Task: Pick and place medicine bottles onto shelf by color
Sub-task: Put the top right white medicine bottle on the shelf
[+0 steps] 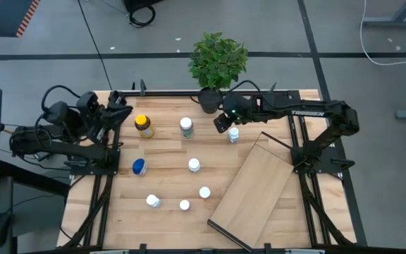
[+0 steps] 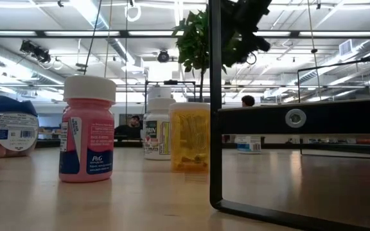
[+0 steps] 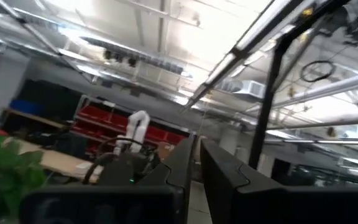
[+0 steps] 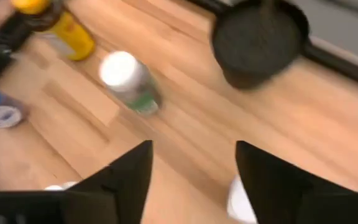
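Observation:
Several small bottles stand upright on the plank table: an amber one with a yellow cap (image 1: 144,125), a blue-capped one (image 1: 139,166) and white-capped ones (image 1: 186,127) (image 1: 194,165) (image 1: 204,192). The shelf (image 1: 252,190) lies slantwise on the table's right half. My right gripper (image 1: 223,121) is open and hovers near the far edge, beside a white bottle (image 1: 233,134). In the right wrist view that bottle (image 4: 240,200) shows low between the open fingers (image 4: 194,180), close to one of them. My left gripper (image 1: 122,113) waits shut at the far left corner, pointing upward (image 3: 196,168).
A potted green plant (image 1: 218,60) stands at the far edge, its dark pot (image 4: 257,40) just beyond my right gripper. In the low view a pink bottle (image 2: 87,128) and the shelf's dark frame (image 2: 216,102) stand nearest. Two more white-capped bottles (image 1: 152,201) (image 1: 184,205) stand near the near edge.

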